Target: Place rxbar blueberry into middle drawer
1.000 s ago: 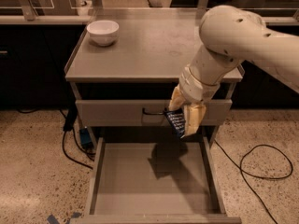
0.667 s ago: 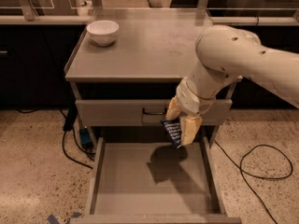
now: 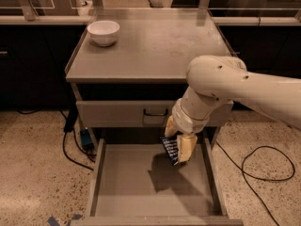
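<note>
Rxbar blueberry [image 3: 170, 149]: dark wrapper with pale print, held tilted, one corner pointing down. It hangs in the air over the rear right part of the middle drawer [image 3: 122, 185], clear of the floor, and its shadow falls on the floor just beneath.

Camera view, further items:
- End effector [image 3: 177, 150]: clenched on the bar, pale fingers [image 3: 186, 147] on either side of the wrapper. It sits just below the closed upper drawer front [image 3: 117, 113] and near the open drawer's right wall.
- Arm [image 3: 221, 86]: bulky white link crossing in front of the cabinet from the right.
- Middle drawer: pulled fully out, flat grey floor, nothing lying in it.
- Worktop [image 3: 160, 46]: carries a white bowl [image 3: 103, 32] at its rear left corner, well apart from the work.

Hazards, as judged:
- A release from this height could let the tilted bar land on its corner and tumble, perhaps against the right wall.
- The grip looks to be near one end of the wrapper, so the bar may twist or slip early.
- The wrist is close to the upper drawer front and could knock it on the way down or when withdrawing.
</note>
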### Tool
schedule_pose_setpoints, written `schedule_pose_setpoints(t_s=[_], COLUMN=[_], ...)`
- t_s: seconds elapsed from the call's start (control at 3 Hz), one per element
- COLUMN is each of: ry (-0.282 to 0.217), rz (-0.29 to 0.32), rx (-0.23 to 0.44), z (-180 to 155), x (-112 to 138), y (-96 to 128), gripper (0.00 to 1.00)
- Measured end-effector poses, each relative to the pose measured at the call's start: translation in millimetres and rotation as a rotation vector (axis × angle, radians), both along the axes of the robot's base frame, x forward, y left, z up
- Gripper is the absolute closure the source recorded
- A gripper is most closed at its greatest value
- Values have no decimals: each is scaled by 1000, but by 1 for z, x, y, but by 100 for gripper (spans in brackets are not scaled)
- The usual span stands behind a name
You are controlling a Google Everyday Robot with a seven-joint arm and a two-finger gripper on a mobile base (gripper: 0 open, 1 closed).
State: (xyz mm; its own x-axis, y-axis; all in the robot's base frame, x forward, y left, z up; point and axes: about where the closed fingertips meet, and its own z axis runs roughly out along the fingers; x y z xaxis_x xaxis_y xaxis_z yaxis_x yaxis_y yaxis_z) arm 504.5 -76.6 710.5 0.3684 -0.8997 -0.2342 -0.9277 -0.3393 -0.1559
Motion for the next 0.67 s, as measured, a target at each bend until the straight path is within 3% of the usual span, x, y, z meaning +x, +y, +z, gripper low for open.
schedule_pose_setpoints(t_s=[0.33,0.67], ry=[23,28], rz=[13,7], rx=[27,10], z=[-24,-72], x=[-3,-6], y=[7,15], gripper=[100,100])
